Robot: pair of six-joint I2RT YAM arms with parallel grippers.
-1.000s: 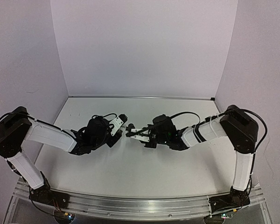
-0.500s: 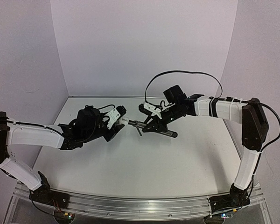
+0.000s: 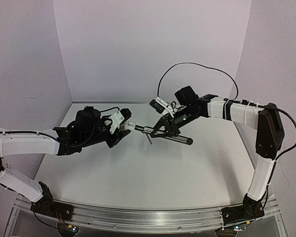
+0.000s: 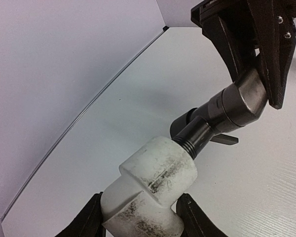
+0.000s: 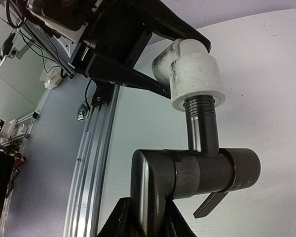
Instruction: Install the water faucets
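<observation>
My left gripper (image 3: 122,129) is shut on the white plastic fitting (image 3: 129,127) and holds it above the table; it fills only the lower middle of the left wrist view (image 4: 150,187). My right gripper (image 3: 164,129) is shut on the black metal faucet (image 3: 173,137). The faucet's threaded end (image 4: 191,139) sits at the mouth of the fitting, with several threads still showing. In the right wrist view the faucet body (image 5: 187,173) rises between my fingers, its threaded stem (image 5: 200,116) enters the white fitting (image 5: 192,74), and a small lever (image 5: 209,203) sticks out below.
The white table (image 3: 148,173) has a wall behind it and one at each side. An aluminium rail (image 3: 138,217) runs along the near edge. A black cable (image 3: 197,66) loops above the right arm.
Both arms have lifted and drawn apart over the last second. The faucet and fitting, apart a second ago, are now joined end to end between the grippers.
</observation>
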